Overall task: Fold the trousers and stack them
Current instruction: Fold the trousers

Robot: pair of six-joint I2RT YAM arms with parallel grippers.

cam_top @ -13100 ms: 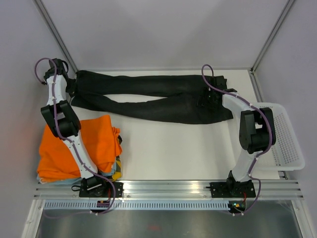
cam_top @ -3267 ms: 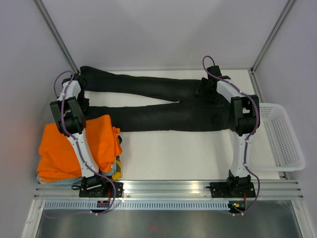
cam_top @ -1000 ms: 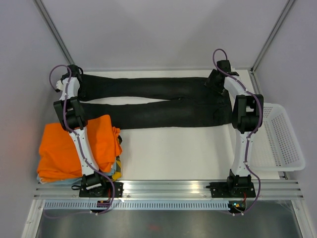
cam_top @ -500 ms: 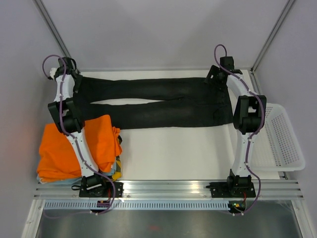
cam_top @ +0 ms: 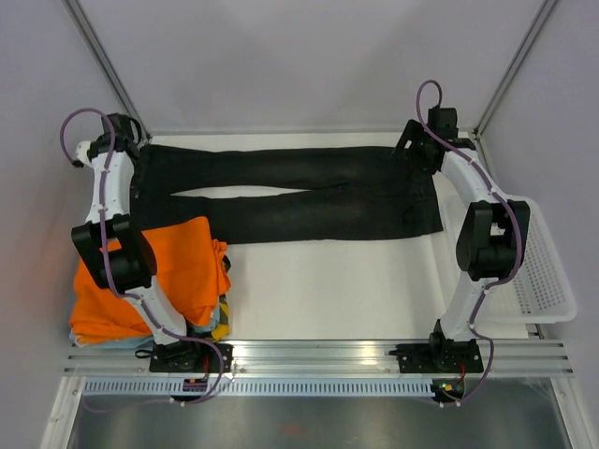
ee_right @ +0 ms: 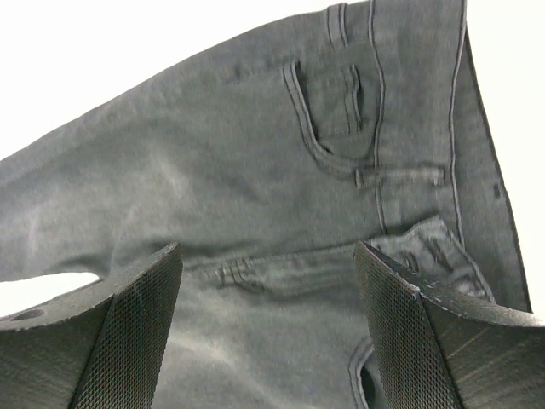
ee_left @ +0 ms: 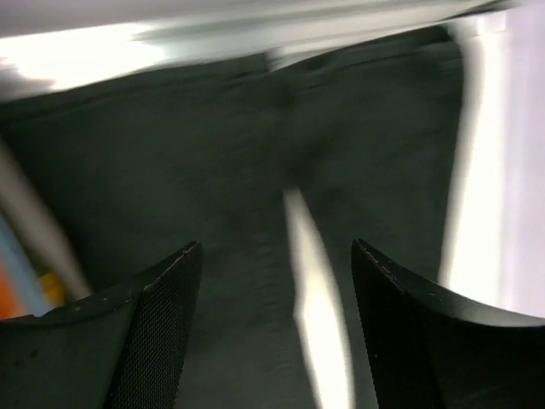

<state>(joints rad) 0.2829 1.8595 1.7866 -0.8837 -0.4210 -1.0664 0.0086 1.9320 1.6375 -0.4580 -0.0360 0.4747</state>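
Item: black long-legged fabric trousers [cam_top: 290, 192], spread flat at full length, legs side by side. Waist beneath right gripper [ee_right: 266, 248]; leg hems beneath left gripper [ee_left: 274, 247]. Both grippers: jaws wide apart, holding nothing. Progress: laid out only; no fold made, stacking outstanding.

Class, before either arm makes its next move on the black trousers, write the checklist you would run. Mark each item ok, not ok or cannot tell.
1. Trousers lie flat across the far side of the table, legs apart: ok.
2. Left gripper open and empty above the leg end: ok.
3. Right gripper open and empty above the waist: ok.
4. Near leg clear of the orange garment: cannot tell; their edges meet in the top view.
5. Left wrist view sharp enough to choose a grasp spot: not ok, blurred.
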